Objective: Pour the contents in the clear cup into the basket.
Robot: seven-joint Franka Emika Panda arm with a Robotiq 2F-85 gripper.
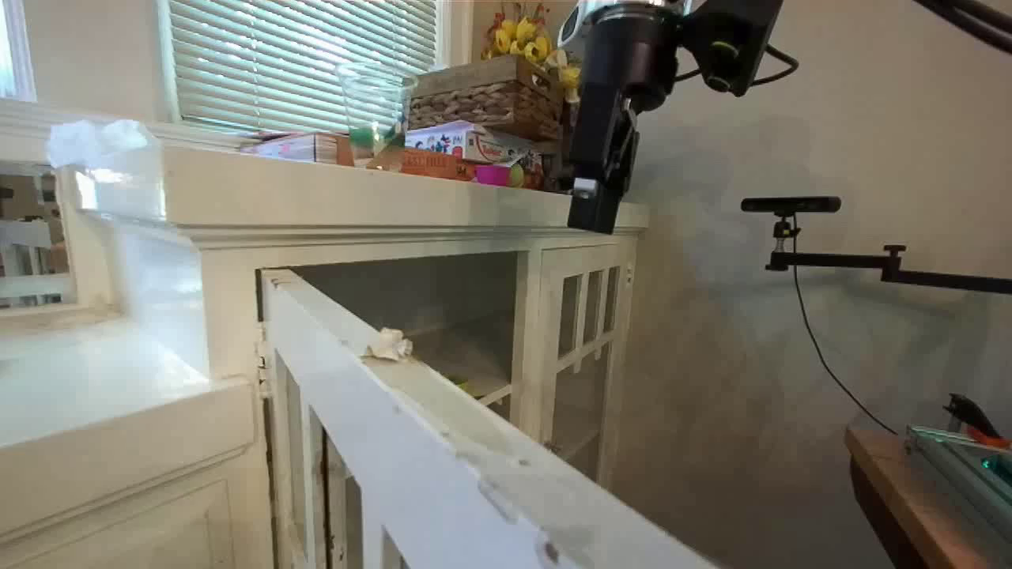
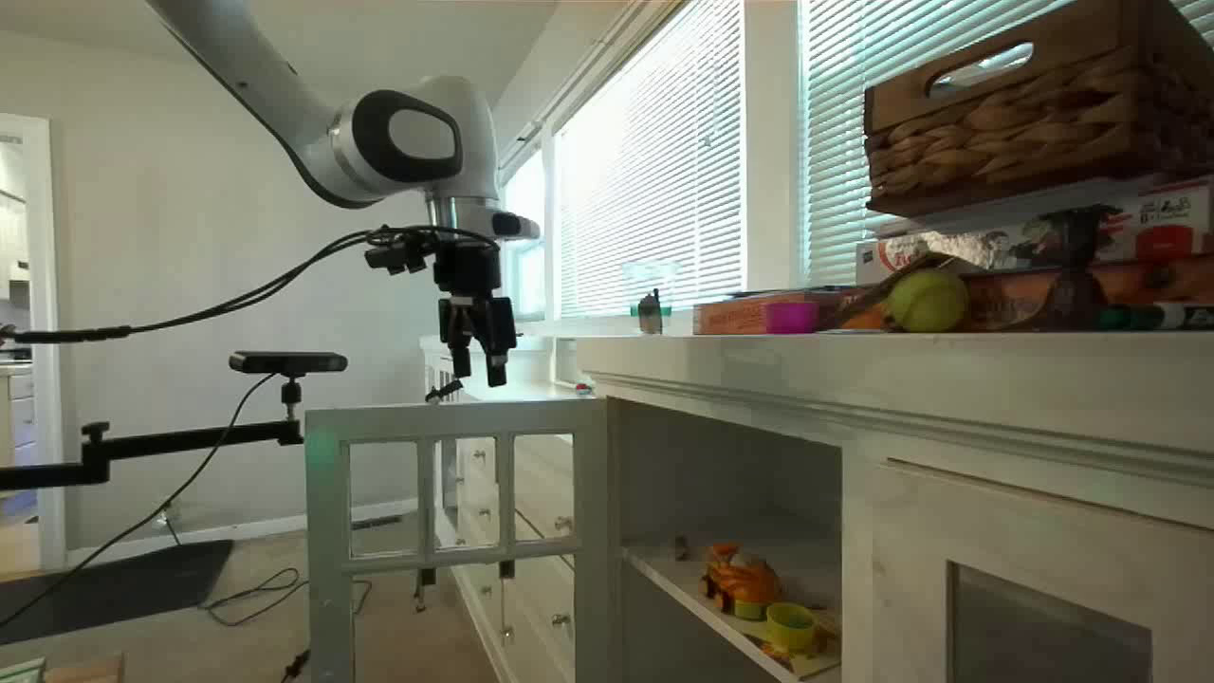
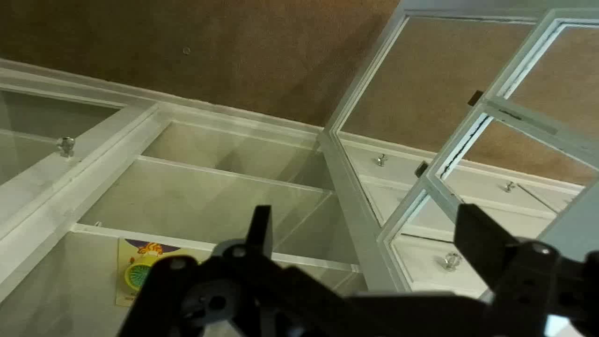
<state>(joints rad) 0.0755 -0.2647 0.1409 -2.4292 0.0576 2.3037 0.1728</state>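
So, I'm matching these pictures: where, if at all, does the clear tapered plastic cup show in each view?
In an exterior view: clear tapered plastic cup, upper left of centre, left of the brown rectangular woven basket.
In an exterior view: cup, slightly right of and above centre, against white slatted blinds.
Wrist view: not in it.
Shared landmark: open white rectangular cabinet door, in all three views.

In an exterior view, the clear cup (image 1: 375, 118) stands on the cabinet top (image 1: 332, 190) at nine o'clock from the basket (image 1: 486, 103), which rests on boxes (image 1: 466, 144). In an exterior view, the gripper (image 2: 479, 372) hangs at eight o'clock from the clear cup; a ball (image 2: 927, 302) lies at seven o'clock from the basket.
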